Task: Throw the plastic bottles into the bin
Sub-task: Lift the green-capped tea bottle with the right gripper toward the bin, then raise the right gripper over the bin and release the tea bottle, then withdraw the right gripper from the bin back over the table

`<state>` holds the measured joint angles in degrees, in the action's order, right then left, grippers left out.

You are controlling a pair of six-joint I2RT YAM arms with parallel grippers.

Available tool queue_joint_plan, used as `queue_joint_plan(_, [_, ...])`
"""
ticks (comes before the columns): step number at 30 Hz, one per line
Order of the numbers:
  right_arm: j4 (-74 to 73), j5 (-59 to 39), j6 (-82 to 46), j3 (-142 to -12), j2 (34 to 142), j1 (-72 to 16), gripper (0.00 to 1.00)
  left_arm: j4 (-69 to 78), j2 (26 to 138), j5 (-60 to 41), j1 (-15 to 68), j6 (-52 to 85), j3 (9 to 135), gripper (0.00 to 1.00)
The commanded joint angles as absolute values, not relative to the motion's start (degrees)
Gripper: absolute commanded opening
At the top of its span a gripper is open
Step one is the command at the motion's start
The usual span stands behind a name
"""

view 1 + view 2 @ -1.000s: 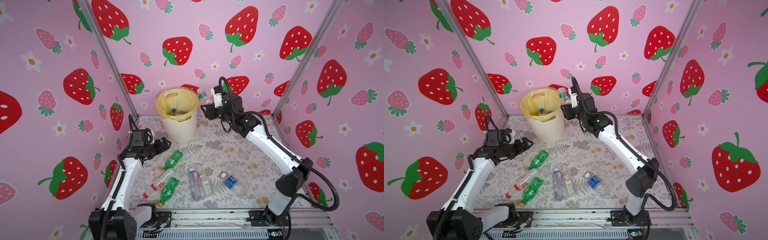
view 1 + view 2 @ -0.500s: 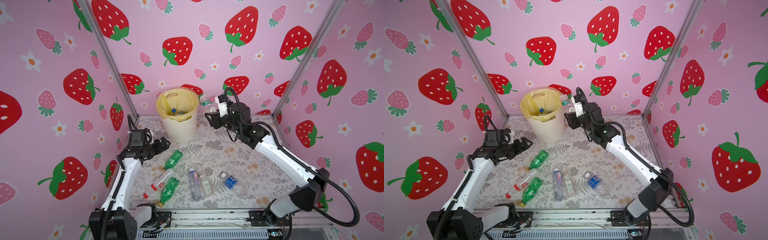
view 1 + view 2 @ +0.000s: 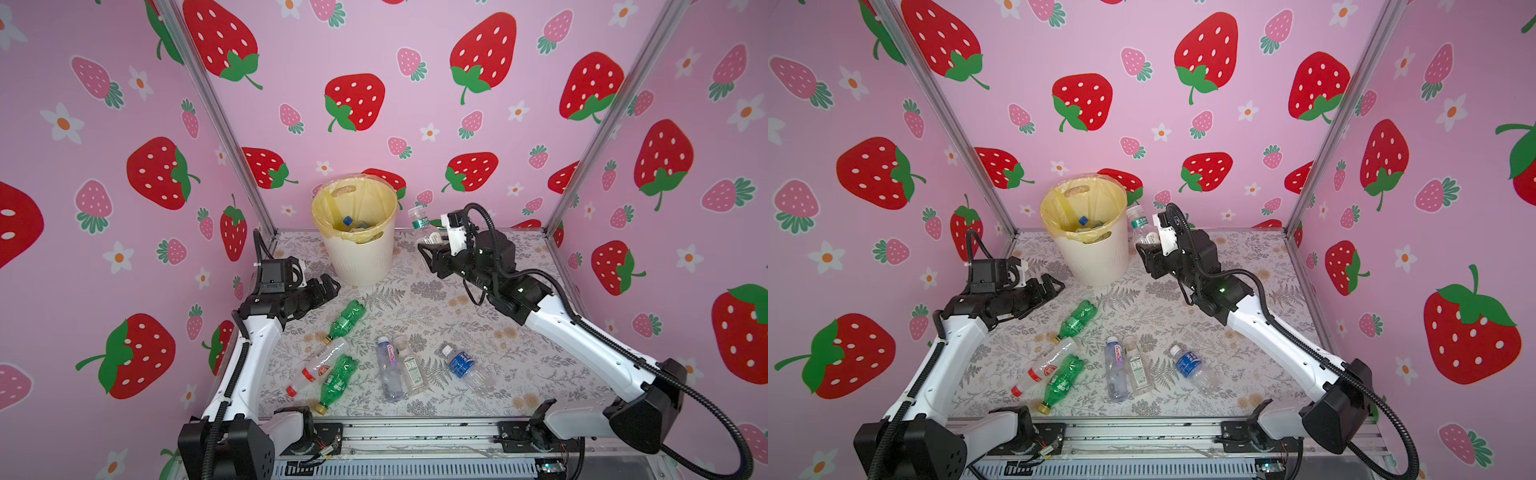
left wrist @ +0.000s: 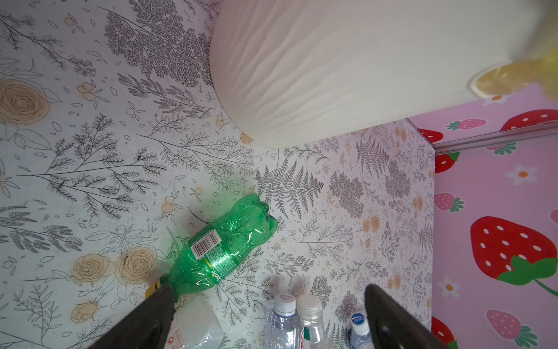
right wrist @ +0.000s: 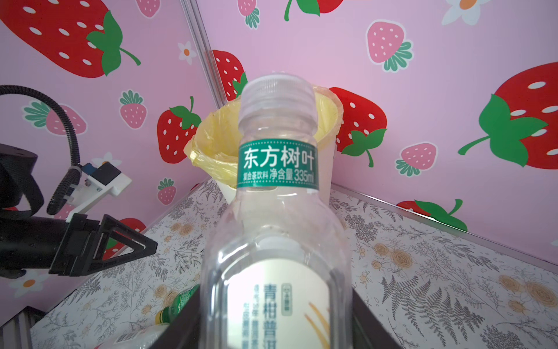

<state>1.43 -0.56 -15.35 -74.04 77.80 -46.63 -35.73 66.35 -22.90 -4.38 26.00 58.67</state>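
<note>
Clear bottle [image 5: 277, 229] base behind end effector [image 3: 432, 244]

The flowery table [image 3: 440, 316]
The bin [image 3: 360, 259] stands at the back. Two green bottles [image 3: 346, 318] and four clear bottles [image 3: 388, 370] lie in front.

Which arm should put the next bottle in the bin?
Right. The right pincer is shut on a clear bottle, held up beside the bin. The left pincer is open and empty, low by a green bottle.
</note>
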Motion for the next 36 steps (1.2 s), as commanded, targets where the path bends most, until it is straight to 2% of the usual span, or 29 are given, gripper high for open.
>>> queue_joint_plan(1, [-1.6,0.1,-15.7,-73.4,76.8,-47.5,0.55,-34.4,65.3,-24.9,-4.9,26.8,58.8,1.00])
queue_joint_plan(11, [-4.2,0.6,-14.6,-80.8,84.8,-49.1,0.55,-36.7,64.9,-23.5,-5.2,26.2,59.7,1.00])
queue_joint_plan(15, [-6.0,0.3,-14.1,-91.1,93.1,-49.2,0.55,-36.5,65.0,-24.0,-5.2,26.3,59.6,1.00])
queue_joint_plan(18, [-6.0,1.3,-14.3,-106.5,104.8,-49.3,0.55,-36.2,65.2,-24.6,-5.3,26.4,59.5,1.00])
queue_joint_plan(19, [-4.3,1.3,-14.2,-113.1,109.2,-49.2,0.59,-36.2,65.3,-24.6,-5.4,26.4,59.5,1.00])
queue_joint_plan(22, [6.5,0.7,-14.0,-142.7,126.9,-49.2,0.77,-36.1,65.4,-24.0,-5.6,26.4,59.3,1.00])
queue_joint_plan(24, [11.6,1.6,-14.8,-160.0,136.8,-49.1,1.00,-36.8,65.8,-23.2,-5.9,26.2,59.7,1.00])
queue_joint_plan(26, [9.6,1.9,-15.2,-159.1,137.3,-49.1,0.99,-36.9,65.8,-23.2,-6.5,26.1,59.8,1.00])
queue_joint_plan(31, [-8.8,0.8,-16.3,-127.9,120.6,-49.0,0.99,-36.4,65.8,-24.2,-7.3,26.3,59.4,1.00])
queue_joint_plan(36, [-2.6,-1.0,-14.8,-126.7,115.8,-49.1,0.99,-36.1,66.4,-25.4,-8.5,26.4,59.5,0.99])
